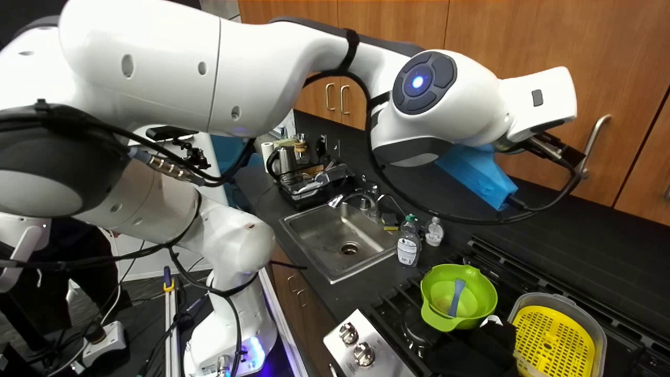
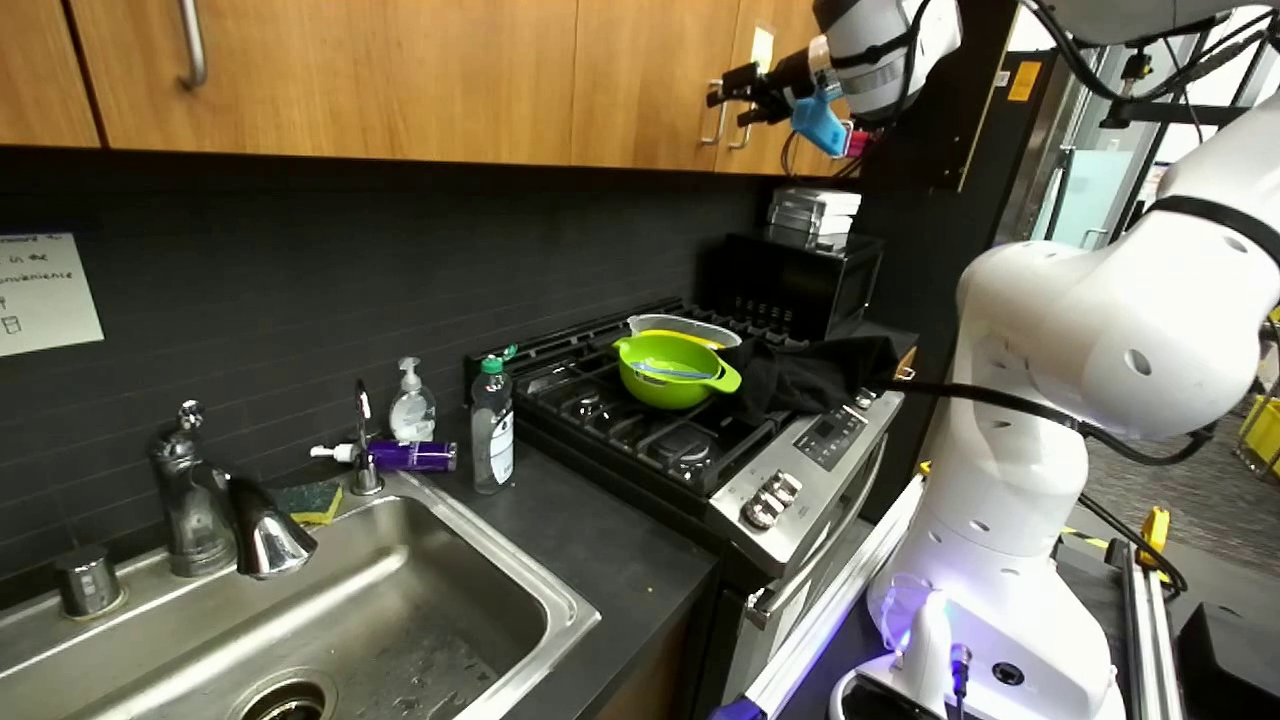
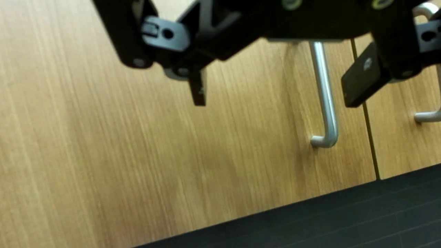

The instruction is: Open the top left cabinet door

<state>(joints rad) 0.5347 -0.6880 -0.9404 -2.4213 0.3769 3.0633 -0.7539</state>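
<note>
The top left cabinet door is a brown wood-grain panel in both exterior views (image 1: 534,68) (image 2: 645,85). It fills most of the wrist view (image 3: 144,148) and stands shut, flush with its neighbour. Its silver bar handle (image 3: 324,96) runs near the door's right edge; it also shows in an exterior view (image 1: 594,141). My gripper (image 3: 275,101) is open and empty in front of the door. In the wrist view the handle lies between the fingers, nearer the right finger (image 3: 363,75), touching neither in the picture. The handle's upper part is hidden by the gripper. I cannot tell the depth.
A neighbouring door (image 3: 410,144) with its own handle (image 3: 427,116) stands just right. A black cable (image 1: 565,191) loops below the wrist beside a blue block (image 1: 479,175). Below are the stove with a green bowl (image 1: 437,317), the sink (image 1: 309,251) and soap bottles (image 1: 408,246).
</note>
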